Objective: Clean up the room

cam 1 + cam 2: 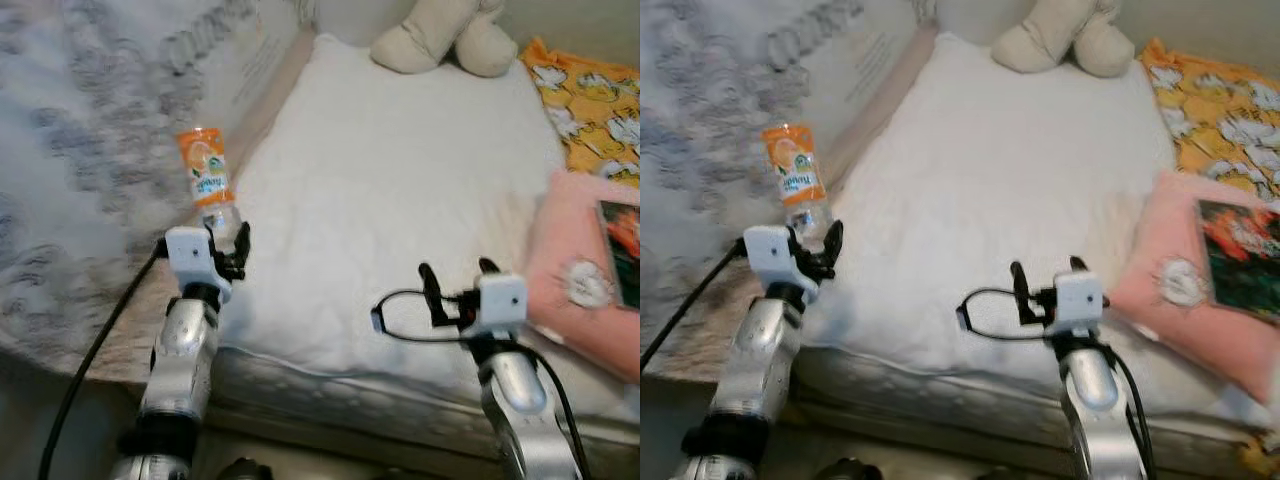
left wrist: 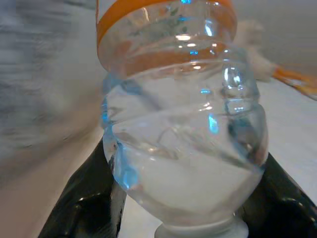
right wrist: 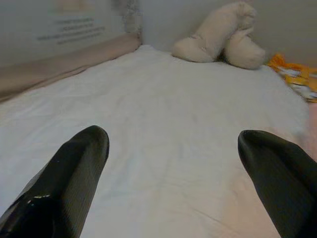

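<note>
Holding the plastic bottle point(image 1: 208, 185) near its capped end, the left gripper point(image 1: 232, 250) has both black fingers point(image 2: 84, 198) pressed against the clear shoulder just above the white cap point(image 2: 198, 230), so the bottle stands upside down, base uppermost, above the left edge of the bed point(image 1: 400, 200). It looks light: the clear body seems empty or nearly so, and the thin ribbed wall will likely flex and crackle under pressure. The smooth curved plastic could slip or pivot between the fingers if swung fast, so a hold low on the neck, where the wall is stiffest, seems the soundest one, and that is about where it is gripped.

The bottle is transparent, with moulded ridges and an orange wrap label point(image 1: 798, 165) carrying fruit pictures and green print.

The right gripper point(image 1: 455, 290) hovers over the white bedding near the front edge of the mattress, its 2 fingers spread apart with nothing between them. Just beside it, to the right, lies a pink pillow point(image 1: 580, 280) with a book point(image 1: 1240, 260) on top. Farther back, a beige soft toy point(image 1: 450, 35) sits at the head of the bed, next to a yellow patterned cloth point(image 1: 595, 105).
</note>
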Robot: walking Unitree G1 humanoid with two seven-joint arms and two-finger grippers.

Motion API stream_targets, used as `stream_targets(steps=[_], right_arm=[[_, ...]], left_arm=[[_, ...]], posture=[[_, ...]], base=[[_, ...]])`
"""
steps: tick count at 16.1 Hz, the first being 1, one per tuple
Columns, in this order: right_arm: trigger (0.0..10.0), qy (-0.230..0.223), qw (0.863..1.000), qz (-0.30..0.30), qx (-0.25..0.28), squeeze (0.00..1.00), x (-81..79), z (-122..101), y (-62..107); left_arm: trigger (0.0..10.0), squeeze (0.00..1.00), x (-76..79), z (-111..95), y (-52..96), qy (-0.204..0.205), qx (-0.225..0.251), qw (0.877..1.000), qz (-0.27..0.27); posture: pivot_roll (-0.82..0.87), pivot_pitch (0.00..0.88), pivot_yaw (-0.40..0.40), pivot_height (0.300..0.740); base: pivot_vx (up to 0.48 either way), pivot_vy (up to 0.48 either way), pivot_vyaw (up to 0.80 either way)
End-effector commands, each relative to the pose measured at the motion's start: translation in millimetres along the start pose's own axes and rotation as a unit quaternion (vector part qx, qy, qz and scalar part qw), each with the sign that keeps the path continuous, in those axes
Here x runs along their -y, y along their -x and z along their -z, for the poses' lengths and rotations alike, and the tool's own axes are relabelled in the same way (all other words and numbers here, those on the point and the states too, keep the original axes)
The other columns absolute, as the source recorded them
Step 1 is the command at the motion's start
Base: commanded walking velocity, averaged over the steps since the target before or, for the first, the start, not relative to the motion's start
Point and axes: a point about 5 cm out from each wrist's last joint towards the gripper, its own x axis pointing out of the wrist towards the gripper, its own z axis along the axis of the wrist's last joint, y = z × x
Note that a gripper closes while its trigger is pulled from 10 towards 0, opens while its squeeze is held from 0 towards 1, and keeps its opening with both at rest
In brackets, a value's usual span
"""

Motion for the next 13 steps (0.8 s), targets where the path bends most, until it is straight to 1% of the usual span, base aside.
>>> stream_targets(steps=[1,3,4,6,7,8,10,12,13], right_arm=[[10.0,-0.024,0.999,0.022,-0.004,0.0,5.4,0.3,-4.3],[10.0,-0.026,1.0,0.01,-0.008,0.0,2.4,1.8,-6.6],[10.0,-0.019,1.0,0.0,-0.003,0.0,1.2,1.3,-8.5],[10.0,-0.021,1.0,0.005,-0.003,0.0,3.9,0.7,-12.3],[10.0,-0.03,0.999,0.008,-0.007,0.0,4.3,2.7,-14.9],[10.0,-0.029,1.0,0.0,-0.008,0.0,-0.2,3.7,-16.3],[10.0,-0.027,1.0,-0.008,-0.007,0.0,-3.3,3.2,-17.9],[10.0,-0.024,1.0,-0.01,0.01,0.0,-4.7,-0.5,-21.5],[10.0,-0.023,1.0,-0.009,0.014,0.0,-4.9,-1.5,-22.1]], left_arm=[[10.0,0.0,14.2,-4.8,0.1,-0.008,0.01,0.999,0.037],[10.0,0.0,14.4,-6.2,5.4,-0.002,0.007,0.999,0.035],[10.0,0.0,14.5,-4.8,7.6,0.004,0.006,1.0,0.03],[10.0,0.0,17.5,-2.6,12.1,0.003,0.004,0.999,0.04],[10.0,0.0,18.1,-1.5,15.9,-0.005,0.0,0.999,0.049],[10.0,0.0,16.6,-2.1,17.5,-0.009,-0.001,0.999,0.05],[10.0,0.0,15.6,-3.3,18.0,-0.012,-0.001,0.999,0.051],[10.0,0.0,22.0,-3.6,17.9,-0.012,-0.001,0.997,0.072],[10.0,0.0,23.7,-3.8,17.7,-0.011,-0.001,0.997,0.078]], posture=[[0.0,0.0,-0.012,0.74],[0.01,0.0,-0.039,0.74],[0.02,0.0,-0.041,0.74],[0.03,0.0,-0.038,0.74],[0.03,0.0,-0.039,0.74],[0.04,0.0,-0.041,0.74],[0.04,0.0,-0.04,0.74],[0.04,0.0,-0.025,0.74],[0.02,0.0,-0.001,0.74]], base=[[0.0,-0.472,0.0],[0.0,-0.469,0.0],[0.0,-0.469,0.0],[0.0,-0.472,0.0],[0.0,-0.469,0.0],[0.0,-0.472,0.0],[0.0,-0.469,0.0],[0.0,-0.471,0.0],[0.0,-0.469,0.0]])
